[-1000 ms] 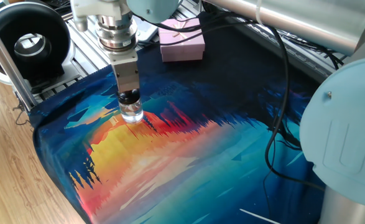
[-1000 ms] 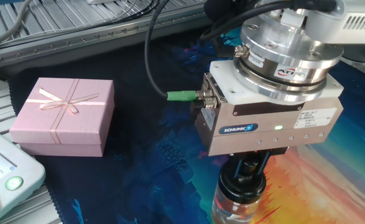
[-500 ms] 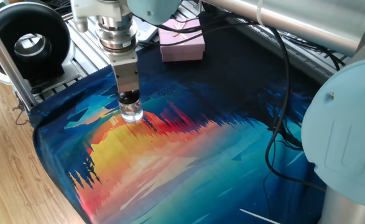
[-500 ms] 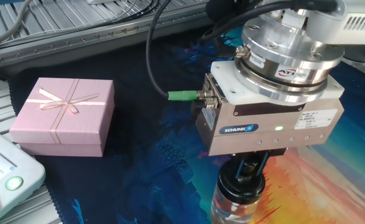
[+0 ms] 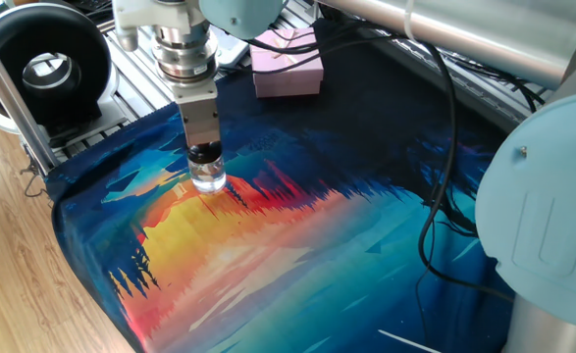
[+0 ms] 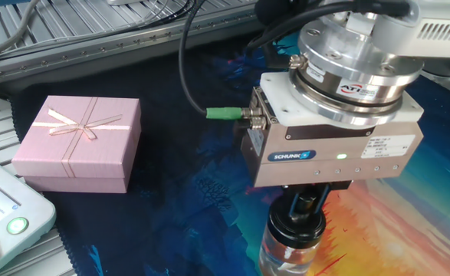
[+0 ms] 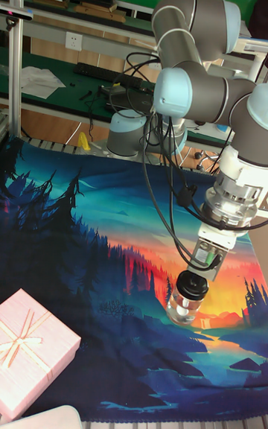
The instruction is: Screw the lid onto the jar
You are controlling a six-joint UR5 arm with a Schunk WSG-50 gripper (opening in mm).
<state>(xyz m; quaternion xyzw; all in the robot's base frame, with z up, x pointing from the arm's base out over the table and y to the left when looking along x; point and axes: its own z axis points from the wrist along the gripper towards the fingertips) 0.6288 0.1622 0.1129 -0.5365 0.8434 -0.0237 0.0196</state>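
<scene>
The small clear glass jar (image 5: 208,177) (image 6: 288,257) (image 7: 183,311) hangs upright in my gripper above the colourful landscape mat. On its neck sits the black lid (image 5: 204,153) (image 6: 296,228) (image 7: 192,286). My gripper (image 5: 204,150) (image 6: 305,211) (image 7: 195,278) hangs straight down over the jar, its fingers shut on the lid's knob-like top. The gripper body hides most of the fingers in the close fixed view.
A pink gift box (image 5: 287,64) (image 6: 79,143) (image 7: 31,351) with a ribbon lies on the dark part of the mat (image 5: 297,235). A black round device (image 5: 44,61) stands off the mat's corner. Cables (image 5: 443,147) hang from the arm. A control box (image 6: 6,218) sits near the pink box.
The gripper body has stayed still over the jar; the jar and lid stay in place.
</scene>
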